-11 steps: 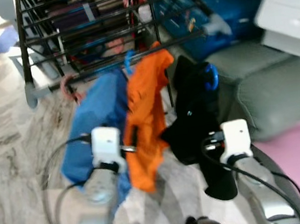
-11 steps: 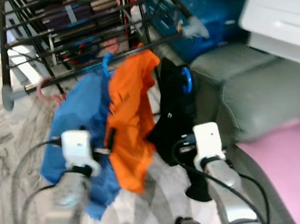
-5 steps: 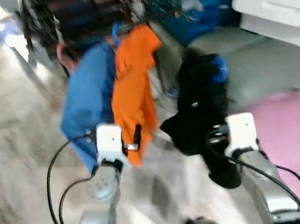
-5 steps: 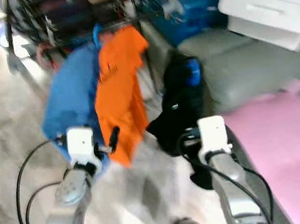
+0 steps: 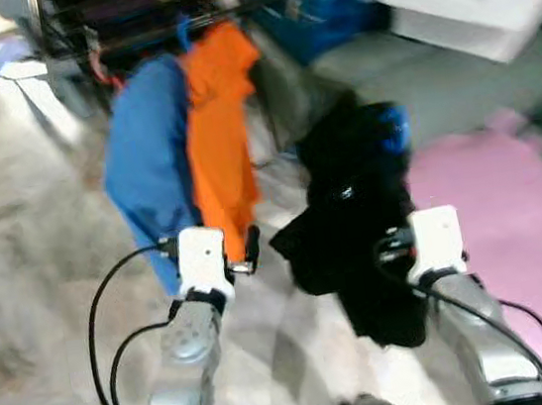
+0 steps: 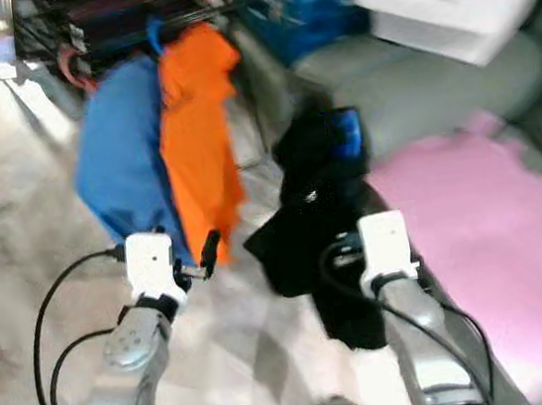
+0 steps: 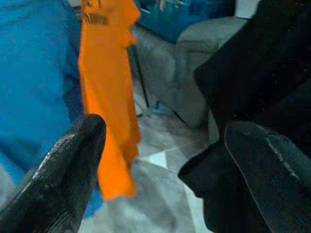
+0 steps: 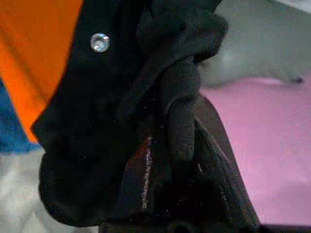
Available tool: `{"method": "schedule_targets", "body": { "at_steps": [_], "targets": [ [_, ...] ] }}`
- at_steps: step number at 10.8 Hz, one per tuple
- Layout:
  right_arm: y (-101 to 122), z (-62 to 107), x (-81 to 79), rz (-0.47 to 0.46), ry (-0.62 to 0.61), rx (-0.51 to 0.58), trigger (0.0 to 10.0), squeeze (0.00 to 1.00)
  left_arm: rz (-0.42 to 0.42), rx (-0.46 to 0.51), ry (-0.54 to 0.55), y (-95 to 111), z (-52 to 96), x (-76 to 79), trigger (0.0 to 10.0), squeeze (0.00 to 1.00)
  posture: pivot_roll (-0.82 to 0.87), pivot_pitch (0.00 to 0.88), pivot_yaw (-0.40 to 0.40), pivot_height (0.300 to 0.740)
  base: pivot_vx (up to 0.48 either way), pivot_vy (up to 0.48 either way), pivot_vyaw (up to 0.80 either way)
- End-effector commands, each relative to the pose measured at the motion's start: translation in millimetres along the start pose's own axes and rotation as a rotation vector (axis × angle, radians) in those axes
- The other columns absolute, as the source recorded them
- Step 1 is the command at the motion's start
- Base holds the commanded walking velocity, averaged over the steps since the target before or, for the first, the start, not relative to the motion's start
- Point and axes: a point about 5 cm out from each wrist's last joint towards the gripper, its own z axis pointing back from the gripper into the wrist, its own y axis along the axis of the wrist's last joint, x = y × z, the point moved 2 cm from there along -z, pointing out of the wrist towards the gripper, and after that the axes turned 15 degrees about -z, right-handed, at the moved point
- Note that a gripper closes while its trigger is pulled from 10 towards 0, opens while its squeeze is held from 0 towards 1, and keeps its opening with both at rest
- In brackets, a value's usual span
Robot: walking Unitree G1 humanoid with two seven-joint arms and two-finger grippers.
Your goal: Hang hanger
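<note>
Backing away from the drying rack (image 5: pixel 127 22), now farther off than a second ago. Carrying the black garment (image 5: pixel 358 221) with its blue hanger (image 5: pixel 393 128), pinched in the right gripper (image 8: pixel 170 145). Holding the left gripper (image 7: pixel 160 160) wide, empty. Hanging not yet done; rack needing re-approach.

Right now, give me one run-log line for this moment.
right gripper: shut on black garment with blue hanger | left gripper: jaws open, empty | blue shirt, orange shirt: hanging on dark rack
</note>
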Motion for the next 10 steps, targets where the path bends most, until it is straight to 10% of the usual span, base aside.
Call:
{"method": "schedule_targets", "body": {
  "at_steps": [1,10],
  "targets": [
    [10,-1.4,-11.3,-0.004,0.037,0.045,10.0,0.00,-0.009,-0.020,0.015,-6,3.5,-6.3,10.0,0.00,-0.09,0.144,0.031,0.740,-0.330,0.000,0.00],
    [5,-8.9,-22.4,-0.002,0.068,0.024,10.0,0.00,0.024,-0.020,-0.020,-11,8.6,-2.6,10.0,0.00,-0.07,0.159,0.021,0.740,-0.111,0.059,0.00]
  ]
}}
